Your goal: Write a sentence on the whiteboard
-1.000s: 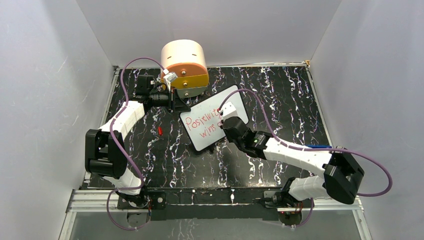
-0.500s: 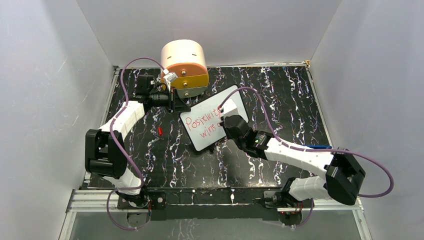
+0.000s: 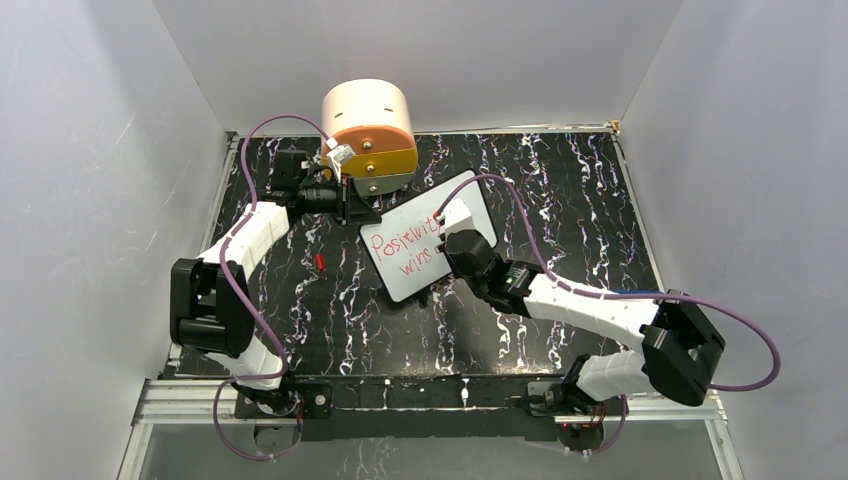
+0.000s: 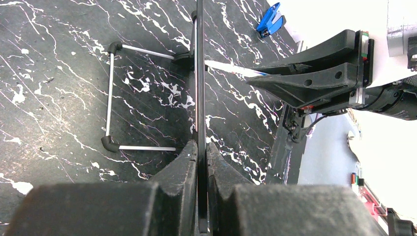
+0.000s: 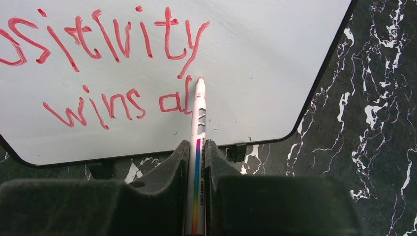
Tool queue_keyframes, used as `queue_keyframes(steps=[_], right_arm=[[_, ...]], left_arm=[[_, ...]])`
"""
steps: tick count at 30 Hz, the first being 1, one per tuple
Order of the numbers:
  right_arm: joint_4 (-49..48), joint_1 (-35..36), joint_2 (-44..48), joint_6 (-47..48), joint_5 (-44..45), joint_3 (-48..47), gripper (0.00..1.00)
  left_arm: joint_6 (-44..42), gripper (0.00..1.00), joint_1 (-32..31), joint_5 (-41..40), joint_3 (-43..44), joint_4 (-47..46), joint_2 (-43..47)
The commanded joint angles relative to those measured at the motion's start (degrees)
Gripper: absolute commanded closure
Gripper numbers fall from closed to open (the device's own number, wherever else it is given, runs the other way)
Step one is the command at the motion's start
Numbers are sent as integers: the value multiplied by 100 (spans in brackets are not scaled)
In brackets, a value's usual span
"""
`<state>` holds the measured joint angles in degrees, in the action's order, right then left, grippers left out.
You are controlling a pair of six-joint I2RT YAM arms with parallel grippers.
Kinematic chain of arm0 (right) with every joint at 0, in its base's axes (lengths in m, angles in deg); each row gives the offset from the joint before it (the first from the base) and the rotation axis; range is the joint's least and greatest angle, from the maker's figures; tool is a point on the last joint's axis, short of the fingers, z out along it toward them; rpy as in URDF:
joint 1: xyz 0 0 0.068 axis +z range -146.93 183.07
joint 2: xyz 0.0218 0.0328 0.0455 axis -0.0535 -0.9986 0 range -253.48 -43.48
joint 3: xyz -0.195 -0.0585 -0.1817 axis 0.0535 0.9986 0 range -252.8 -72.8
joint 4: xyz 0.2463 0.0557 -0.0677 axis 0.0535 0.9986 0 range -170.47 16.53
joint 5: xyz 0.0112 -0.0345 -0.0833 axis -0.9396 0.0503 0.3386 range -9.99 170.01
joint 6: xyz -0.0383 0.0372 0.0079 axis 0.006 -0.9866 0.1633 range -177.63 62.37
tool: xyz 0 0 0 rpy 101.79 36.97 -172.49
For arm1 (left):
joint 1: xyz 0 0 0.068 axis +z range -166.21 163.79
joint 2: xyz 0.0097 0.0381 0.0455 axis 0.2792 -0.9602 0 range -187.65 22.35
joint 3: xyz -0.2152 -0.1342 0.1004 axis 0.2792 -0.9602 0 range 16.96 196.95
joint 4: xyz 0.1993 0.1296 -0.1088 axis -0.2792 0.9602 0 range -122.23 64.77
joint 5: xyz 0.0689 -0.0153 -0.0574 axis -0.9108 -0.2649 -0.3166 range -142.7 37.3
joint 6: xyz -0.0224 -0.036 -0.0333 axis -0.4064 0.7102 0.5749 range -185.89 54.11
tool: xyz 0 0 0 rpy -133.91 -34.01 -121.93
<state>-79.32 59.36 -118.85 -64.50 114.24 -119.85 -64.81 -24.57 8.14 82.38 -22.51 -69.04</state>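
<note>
Since the earlier view from above, only the right arm's wrist has drawn slightly toward the far edge of the desk (image 3: 560, 190); the left arm has not shifted.

On the left, the left hand (image 4: 199, 145) is clenched on the edge of the whiteboard (image 5: 270, 59), steadying it as it stands tilted on a thin wire stand (image 4: 110, 93) near the middle of the desk. A small red cap (image 3: 320, 261) lies on the desk near that arm, and a round drawer unit (image 3: 368, 125) sits at the back, just behind the board.

The sentence (image 5: 118, 64) runs in two slanted red lines. The right wrist view shows "ositivity" on top, its first letter cut off by the frame, and "wins al" below.

The right hand (image 5: 197, 147) grips a marker (image 5: 197, 128) tight between its fingers. The red tip rests at or just above the board, right beside the top of the "l" stroke; whether it touches cannot be told.

Farther right, a blue clip (image 4: 270, 19) lies on the desk.

The writing looks almost complete: if the last word is "all", one more stroke appears to be left, then lifting the marker away.

Counted: two arms, two hands, one whiteboard, one stand, one marker, one cap, one drawer unit, one clip, two lines of lettering.
</note>
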Motion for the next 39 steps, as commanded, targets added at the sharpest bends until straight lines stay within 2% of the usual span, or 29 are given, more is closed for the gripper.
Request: queue_keyframes(steps=[1,9,39], right_arm=[[-125,-37,-37,-12,-112,-200,100],[357,-34,-31,-192,-271,-132,100],[594,-40,27,-280,-131,3,100]], left_arm=[[-223,100,-52,-539,-87,408,-232],[-222,100,-52,-547,-88,408,-221],[-222,100,-52,-575,-96,413,-204]])
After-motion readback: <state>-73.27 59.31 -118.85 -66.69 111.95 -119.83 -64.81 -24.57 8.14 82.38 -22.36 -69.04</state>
